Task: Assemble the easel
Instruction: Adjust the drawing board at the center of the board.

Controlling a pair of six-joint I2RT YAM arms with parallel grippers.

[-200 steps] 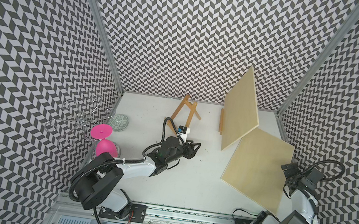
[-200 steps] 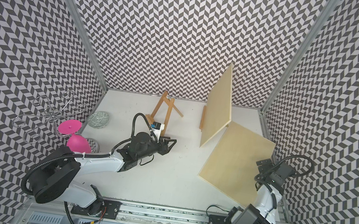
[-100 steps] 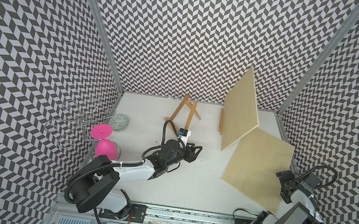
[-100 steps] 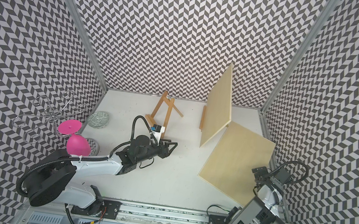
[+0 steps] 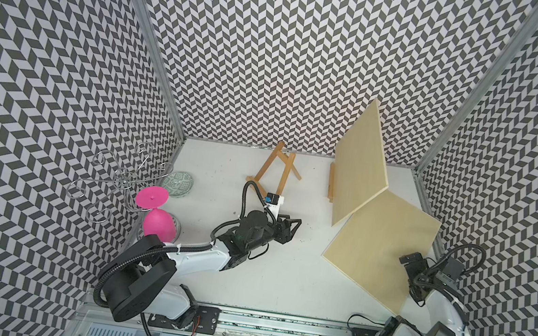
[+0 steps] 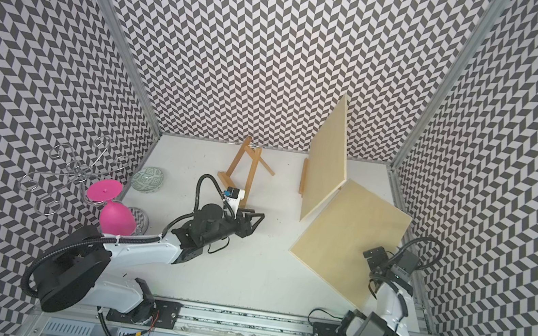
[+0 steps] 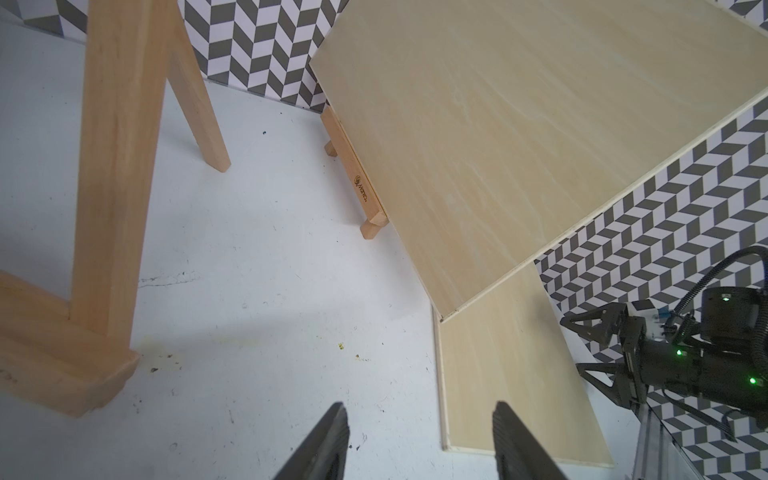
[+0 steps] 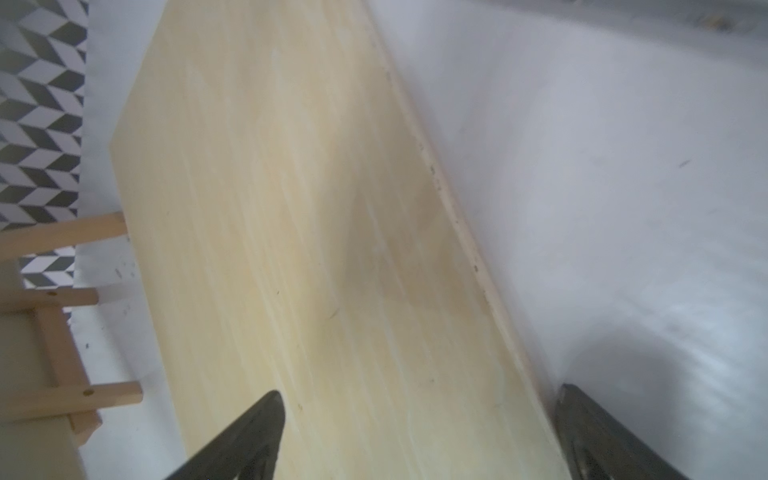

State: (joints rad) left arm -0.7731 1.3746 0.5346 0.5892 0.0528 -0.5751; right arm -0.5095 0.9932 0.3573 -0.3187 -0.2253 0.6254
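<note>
though neither claw held anything, the work was in the middle of a step, by my judgement. one upright board (image 5: 358, 167) leaned on the second easel (image 5: 331, 181) at the right rear of the tabletop (image 5: 280, 277). the empty easel (image 5: 265, 163) stood on its own legs at the rear centre, carrying nothing. a flat board (image 5: 380, 252) lay face up on the tabletop toward the right, well apart from the empty easel.

the left claw (image 5: 293, 229) hung well above bare tabletop just in front of the empty easel, jaws partly spread with nothing between them. the right claw (image 5: 409, 278) was sliding the flat board across the tabletop from its near right edge, jaws spread wide. in the right wrist view one jaw showed over the wood and one over the tabletop.

the step in hand appeared to be picking up the flat board for the empty easel. the next move would call for a hold on a thin sheet lying flush, probably by getting a jaw under one edge. the left claw was placed to steady the frame.

the second easel was almost wholly hidden behind its board; only the ledge and feet showed. whether the upright board's lower corner touched the flat board could not be told. the right wrist view was blurred.
</note>
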